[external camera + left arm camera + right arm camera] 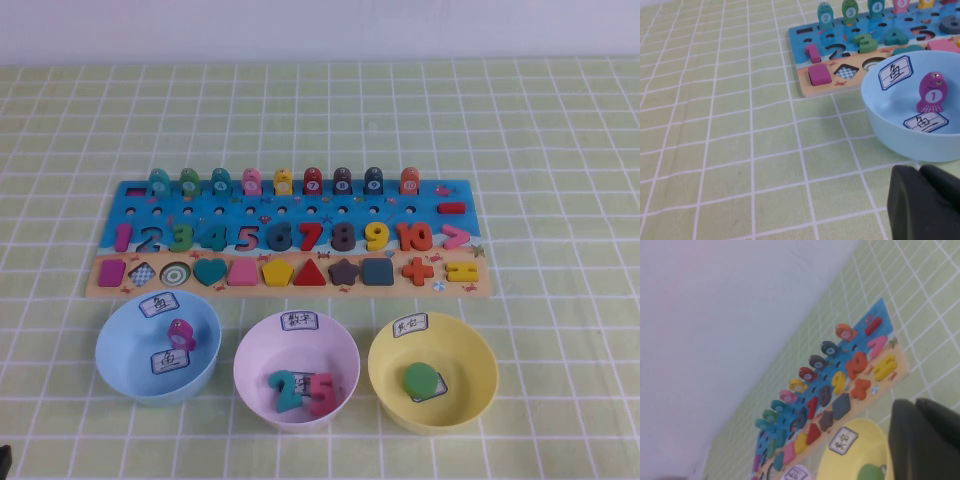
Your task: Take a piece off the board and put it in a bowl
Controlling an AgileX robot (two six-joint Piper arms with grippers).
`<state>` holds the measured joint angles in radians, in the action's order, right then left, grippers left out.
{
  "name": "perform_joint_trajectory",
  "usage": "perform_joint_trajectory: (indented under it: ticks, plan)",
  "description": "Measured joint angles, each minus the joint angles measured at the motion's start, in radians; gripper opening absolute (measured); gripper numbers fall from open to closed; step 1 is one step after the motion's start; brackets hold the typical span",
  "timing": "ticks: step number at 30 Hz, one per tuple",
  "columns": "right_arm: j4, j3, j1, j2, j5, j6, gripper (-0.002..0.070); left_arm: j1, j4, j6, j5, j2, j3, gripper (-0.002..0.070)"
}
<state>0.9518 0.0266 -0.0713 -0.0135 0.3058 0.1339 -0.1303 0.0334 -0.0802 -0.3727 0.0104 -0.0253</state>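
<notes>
The yellow equals sign [462, 271] lies in its slot at the right end of the board's [390, 213] tan strip, next to the orange plus sign [419, 268]. It also shows in the right wrist view [885, 367]. The pale yellow bowl [482, 345] stands in front of the board's right end and holds a green round piece [421, 378]. Only my left gripper shows in the high view. My left gripper [920, 170] is shut and empty, low beside the light blue bowl [890, 135]. My right gripper [916, 402] is shut and empty, beside the yellow bowl [840, 465].
A pink bowl [252, 345] with number pieces stands in the middle. The light blue bowl [112, 340] on the left holds a purple fish peg [181, 332]. Fish pegs line the board's far edge. Green checked cloth covers the table.
</notes>
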Motion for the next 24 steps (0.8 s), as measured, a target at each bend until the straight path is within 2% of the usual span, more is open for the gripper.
perform_joint_trajectory:
  ticks: [9,17,21,24]
  plan:
    - [-0.059,0.000,0.000,0.000,-0.014,-0.014,-0.0017,0.000,0.000,0.000,0.000,0.000,0.000,-0.0003]
    - [-0.082,-0.039,0.000,0.000,-0.008,-0.223,-0.0017,0.000,0.000,0.000,0.000,0.000,0.000,-0.0003]
    - [-0.250,-0.172,0.000,0.078,0.045,-0.251,-0.0017,0.000,0.000,0.000,0.000,0.000,0.000,-0.0003]
    - [-0.431,-0.308,0.000,0.221,0.144,-0.255,-0.0017,0.000,0.000,0.000,0.000,0.000,0.000,-0.0003]
